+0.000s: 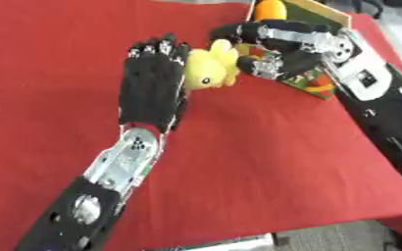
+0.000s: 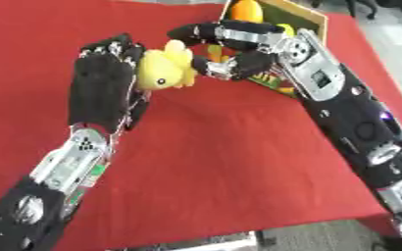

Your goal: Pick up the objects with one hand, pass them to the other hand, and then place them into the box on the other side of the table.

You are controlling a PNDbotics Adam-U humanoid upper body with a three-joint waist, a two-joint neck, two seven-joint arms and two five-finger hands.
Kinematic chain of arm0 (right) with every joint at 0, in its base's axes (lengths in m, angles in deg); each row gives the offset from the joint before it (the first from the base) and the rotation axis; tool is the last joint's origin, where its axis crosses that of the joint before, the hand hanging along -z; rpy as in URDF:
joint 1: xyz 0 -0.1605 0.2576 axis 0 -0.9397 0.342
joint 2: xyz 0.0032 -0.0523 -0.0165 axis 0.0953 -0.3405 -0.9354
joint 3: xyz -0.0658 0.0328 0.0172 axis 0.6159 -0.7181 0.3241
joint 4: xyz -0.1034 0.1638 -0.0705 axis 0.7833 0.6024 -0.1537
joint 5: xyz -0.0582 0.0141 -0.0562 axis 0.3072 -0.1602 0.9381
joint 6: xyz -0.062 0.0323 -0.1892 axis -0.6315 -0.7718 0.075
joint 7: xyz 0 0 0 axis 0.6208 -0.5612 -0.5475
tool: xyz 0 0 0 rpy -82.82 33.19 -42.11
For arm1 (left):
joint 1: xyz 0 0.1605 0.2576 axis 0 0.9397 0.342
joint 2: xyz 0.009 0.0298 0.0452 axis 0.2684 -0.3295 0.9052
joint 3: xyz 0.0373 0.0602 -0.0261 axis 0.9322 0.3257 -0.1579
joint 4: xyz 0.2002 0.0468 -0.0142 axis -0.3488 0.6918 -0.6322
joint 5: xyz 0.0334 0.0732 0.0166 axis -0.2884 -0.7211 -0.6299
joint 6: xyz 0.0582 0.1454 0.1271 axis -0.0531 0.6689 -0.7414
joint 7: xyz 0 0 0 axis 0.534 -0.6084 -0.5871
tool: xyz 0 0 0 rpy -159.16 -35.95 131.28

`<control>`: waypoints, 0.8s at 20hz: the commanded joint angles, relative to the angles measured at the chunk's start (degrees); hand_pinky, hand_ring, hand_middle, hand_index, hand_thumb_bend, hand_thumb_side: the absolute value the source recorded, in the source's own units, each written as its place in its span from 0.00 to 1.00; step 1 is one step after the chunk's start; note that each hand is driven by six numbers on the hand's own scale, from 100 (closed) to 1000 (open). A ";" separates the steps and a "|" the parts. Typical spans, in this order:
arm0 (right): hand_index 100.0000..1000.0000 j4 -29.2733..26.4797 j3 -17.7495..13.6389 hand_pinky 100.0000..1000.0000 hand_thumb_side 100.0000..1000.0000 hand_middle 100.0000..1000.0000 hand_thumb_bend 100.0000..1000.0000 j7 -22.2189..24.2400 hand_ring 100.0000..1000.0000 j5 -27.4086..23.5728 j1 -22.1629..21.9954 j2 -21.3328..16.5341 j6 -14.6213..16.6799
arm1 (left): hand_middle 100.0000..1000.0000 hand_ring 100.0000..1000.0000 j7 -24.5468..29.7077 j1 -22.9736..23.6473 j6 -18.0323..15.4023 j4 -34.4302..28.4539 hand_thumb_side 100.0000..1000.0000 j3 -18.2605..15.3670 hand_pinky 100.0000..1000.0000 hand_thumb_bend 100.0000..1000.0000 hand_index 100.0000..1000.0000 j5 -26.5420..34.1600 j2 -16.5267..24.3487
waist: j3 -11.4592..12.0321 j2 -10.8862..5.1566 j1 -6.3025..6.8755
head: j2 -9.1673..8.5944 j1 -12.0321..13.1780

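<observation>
Handover is the step in hand, to judge by how the two hands meet over the red table (image 1: 264,162). The right hand (image 1: 277,51) comes in from the upper right with its fingers and thumb open at the tail end of a yellow toy duck (image 1: 210,68), which the left hand holds clear of the cloth at mid-table. The left hand (image 1: 151,86) lies alongside, back up, its fingers curled round the duck's head side; it has hold of the toy. The right hand's open pose looks like a receiving hand offered to the toy, so the duck can be passed without being set down.

Behind the right hand a green box (image 2: 312,19) sits at the far right corner of the table, with an orange thing (image 2: 245,10) standing in it and more coloured bits at its near edge, partly hidden by the hand. The task's target box is this one on the right side.

Room for moving is good: the cloth to the left and in front of the arms is bare, and the table's near edge lies well apart from the duck
</observation>
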 commanded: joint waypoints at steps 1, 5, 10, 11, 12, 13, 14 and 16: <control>1.00 -1.84 -0.24 0.97 0.66 0.83 0.00 8.80 1.00 -0.75 0.56 -1.12 8.52 | 0.35 0.34 0.05 -1.18 0.60 -0.20 0.00 -0.15 0.34 0.00 0.50 -0.57 -0.97 | -0.04 -0.89 0.18 | -0.01 -0.14; 1.00 -3.22 0.02 0.97 0.66 0.83 0.00 8.80 1.00 -1.58 0.29 -1.21 7.87 | 0.35 0.34 -0.82 -1.24 1.51 0.06 0.00 -0.73 0.34 0.00 0.50 -0.57 -1.10 | 0.01 -0.84 0.13 | -0.50 -0.14; 1.00 -4.51 0.16 0.97 0.66 0.83 0.00 8.80 1.00 -2.39 -0.07 -1.52 7.04 | 0.35 0.34 -1.17 -1.39 2.33 0.14 0.00 -1.16 0.33 0.00 0.50 -0.47 -1.02 | 0.03 -0.86 0.21 | -1.18 0.05; 1.00 -4.71 0.23 0.97 0.66 0.82 0.00 8.80 1.00 -2.49 -0.13 -1.58 6.95 | 0.35 0.34 -1.17 -1.44 2.48 0.12 0.00 -1.21 0.33 0.00 0.50 -0.51 -1.00 | 0.05 -0.87 0.21 | -1.28 0.09; 1.00 -4.91 0.23 0.97 0.65 0.82 0.00 8.80 1.00 -2.60 -0.23 -1.63 6.89 | 0.35 0.34 -1.16 -1.48 2.65 0.12 0.00 -1.26 0.33 0.00 0.50 -0.59 -0.97 | 0.05 -0.87 0.20 | -1.39 0.15; 1.00 -5.08 0.20 0.97 0.65 0.82 0.00 8.80 1.00 -2.70 -0.31 -1.68 6.84 | 0.35 0.34 -1.12 -1.51 2.78 0.13 0.00 -1.29 0.33 0.00 0.50 -0.66 -0.95 | 0.06 -0.88 0.19 | -1.46 0.19; 1.00 -5.19 0.20 0.97 0.66 0.83 0.00 8.80 1.00 -2.74 -0.36 -1.72 6.80 | 0.35 0.34 -1.07 -1.55 2.84 0.13 0.00 -1.27 0.33 0.00 0.50 -0.72 -0.96 | 0.09 -0.88 0.18 | -1.59 0.27; 1.00 -5.35 0.30 0.97 0.66 0.83 0.00 8.80 1.00 -2.64 -0.41 -1.76 6.90 | 0.35 0.34 -0.98 -1.65 2.86 0.03 0.00 -1.23 0.33 0.00 0.50 -0.84 -0.97 | 0.15 -0.88 0.14 | -1.78 0.38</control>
